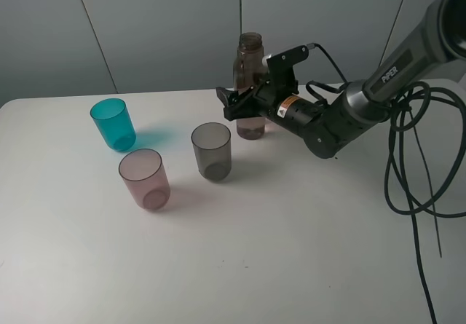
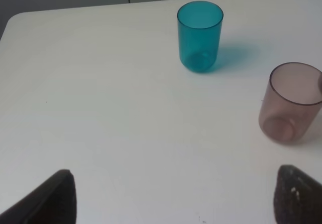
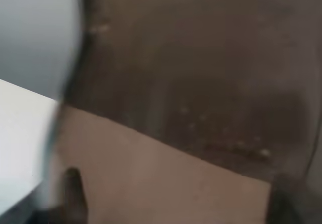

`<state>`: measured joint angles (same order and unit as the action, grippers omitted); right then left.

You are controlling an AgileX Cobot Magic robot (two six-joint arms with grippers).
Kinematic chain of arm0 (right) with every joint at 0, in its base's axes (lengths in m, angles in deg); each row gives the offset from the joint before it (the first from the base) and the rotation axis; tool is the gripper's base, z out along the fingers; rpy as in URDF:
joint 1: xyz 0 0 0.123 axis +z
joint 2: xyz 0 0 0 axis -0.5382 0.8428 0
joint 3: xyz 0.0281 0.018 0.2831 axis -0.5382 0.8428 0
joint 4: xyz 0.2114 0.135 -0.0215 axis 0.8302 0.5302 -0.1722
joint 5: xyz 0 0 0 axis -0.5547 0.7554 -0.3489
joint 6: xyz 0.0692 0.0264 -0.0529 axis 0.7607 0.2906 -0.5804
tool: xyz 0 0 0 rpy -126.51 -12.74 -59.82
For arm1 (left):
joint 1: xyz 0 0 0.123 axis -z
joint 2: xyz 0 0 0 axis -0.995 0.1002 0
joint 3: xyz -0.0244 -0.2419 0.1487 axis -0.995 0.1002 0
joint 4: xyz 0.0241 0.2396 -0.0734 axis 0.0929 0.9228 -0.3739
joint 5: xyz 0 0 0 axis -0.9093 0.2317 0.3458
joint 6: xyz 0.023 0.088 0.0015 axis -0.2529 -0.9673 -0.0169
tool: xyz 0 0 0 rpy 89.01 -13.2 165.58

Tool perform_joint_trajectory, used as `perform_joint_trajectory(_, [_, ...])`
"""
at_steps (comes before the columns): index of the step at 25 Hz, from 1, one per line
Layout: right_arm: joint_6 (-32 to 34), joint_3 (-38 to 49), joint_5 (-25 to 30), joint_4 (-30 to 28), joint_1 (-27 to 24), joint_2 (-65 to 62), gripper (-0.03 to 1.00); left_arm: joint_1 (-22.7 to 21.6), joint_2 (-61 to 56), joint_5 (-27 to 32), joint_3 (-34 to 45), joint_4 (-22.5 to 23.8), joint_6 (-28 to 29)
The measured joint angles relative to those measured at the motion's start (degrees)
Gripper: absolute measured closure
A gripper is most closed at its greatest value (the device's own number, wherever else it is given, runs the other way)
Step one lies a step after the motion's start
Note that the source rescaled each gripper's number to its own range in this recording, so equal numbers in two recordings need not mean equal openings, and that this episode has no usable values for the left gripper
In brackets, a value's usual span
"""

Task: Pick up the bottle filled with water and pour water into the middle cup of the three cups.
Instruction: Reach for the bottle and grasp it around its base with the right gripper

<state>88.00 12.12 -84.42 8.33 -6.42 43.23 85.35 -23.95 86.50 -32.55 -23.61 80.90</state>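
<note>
right pincer (image 1: 228, 105) straddles bottle (image 1: 250, 54), contact blurred

Probably a robotics lab: bare white table (image 1: 291, 251), plain grey wall panels (image 1: 160, 25), loose black cables (image 1: 398, 116).

High overview — two close wrist views

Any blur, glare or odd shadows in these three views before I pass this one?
Exterior high: sharp and evenly lit, with only a soft teal-tinted shadow beside the teal cup. Left wrist: clear, with the same tinted shadow, and the pink cup is cropped at the frame edge. Right wrist: badly blurred; the bottle fills the frame, probably too close to focus.
</note>
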Motion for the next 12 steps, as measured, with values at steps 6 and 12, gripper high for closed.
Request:
perform_joint_trajectory(6, [-0.1, -0.1, 0.5, -0.3, 0.0, 0.1, 0.97, 0.0, 0.0, 0.0, 0.0, 0.0, 0.0])
perform_joint_trajectory(12, [-0.5, -0.1, 0.0, -0.5, -0.2, 0.1, 0.97, 0.0, 0.0, 0.0, 0.0, 0.0, 0.0])
